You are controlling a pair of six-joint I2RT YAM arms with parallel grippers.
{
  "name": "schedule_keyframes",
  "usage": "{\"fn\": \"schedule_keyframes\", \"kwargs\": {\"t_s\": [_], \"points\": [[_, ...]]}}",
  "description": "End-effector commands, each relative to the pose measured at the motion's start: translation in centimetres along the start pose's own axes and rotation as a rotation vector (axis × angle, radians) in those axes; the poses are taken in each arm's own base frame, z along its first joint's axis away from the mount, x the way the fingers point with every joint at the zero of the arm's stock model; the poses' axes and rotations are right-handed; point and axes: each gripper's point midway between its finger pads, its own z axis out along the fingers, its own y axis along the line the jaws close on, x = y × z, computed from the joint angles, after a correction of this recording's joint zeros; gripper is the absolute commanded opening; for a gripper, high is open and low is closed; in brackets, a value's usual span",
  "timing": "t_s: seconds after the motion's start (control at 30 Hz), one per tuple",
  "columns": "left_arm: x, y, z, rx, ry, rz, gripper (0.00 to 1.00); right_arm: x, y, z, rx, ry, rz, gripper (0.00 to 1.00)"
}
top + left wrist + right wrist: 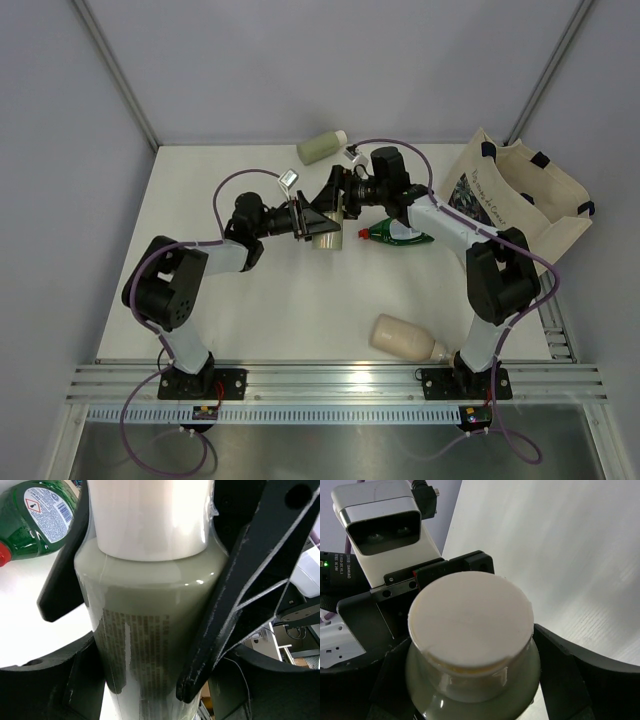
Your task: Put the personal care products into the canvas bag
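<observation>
Top external view: the left claw [318, 222] and right claw [345, 200] meet tip to tip over the middle of the table [250, 300], with one sage bottle [325, 238] between them, clear of the surface.

Left wrist view: the sage bottle fills the space between the left claw's own fingers, which press against both sides of its lower body, so this claw is gripping it. Its white cap points towards the camera. Two dark fingers reach in from the cap end, one lying along each side of the bottle. They belong to the right claw.

Right wrist view: the cap faces the camera, with the right claw's fingers [565, 672] flanking the bottle's shoulder. Whether they clamp it or merely lie against it cannot be told. The left wrist camera [375, 530] shows just beyond the cap.

Other items, placed from the claws:
- The green bottle [402, 236] lies just beside them on the right arm's side, red cap towards them.
- The far sage bottle [320, 147] lies beyond them, near the back wall.
- The beige bottle [405, 338] lies on their near side, close to the right arm's base.
- The bag [545, 225] stands well apart on the right, mouth upward and printed panel facing the arms.
</observation>
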Motion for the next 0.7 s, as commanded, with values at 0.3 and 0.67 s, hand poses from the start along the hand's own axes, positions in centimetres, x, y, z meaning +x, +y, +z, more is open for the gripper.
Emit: {"fn": "schedule_keyframes", "kwargs": {"t_s": [0.3, 0.67], "points": [[-2.7, -3.3, 0.5, 0.05, -0.071, 0.192, 0.37, -0.5, 4.4, -0.6, -0.108, -0.002, -0.051, 0.0], [-3.4, -3.1, -2.1, -0.092, -0.071, 0.297, 0.99, -3.8, 4.0, -3.6, -0.198, -0.014, -0.075, 0.0]]}}
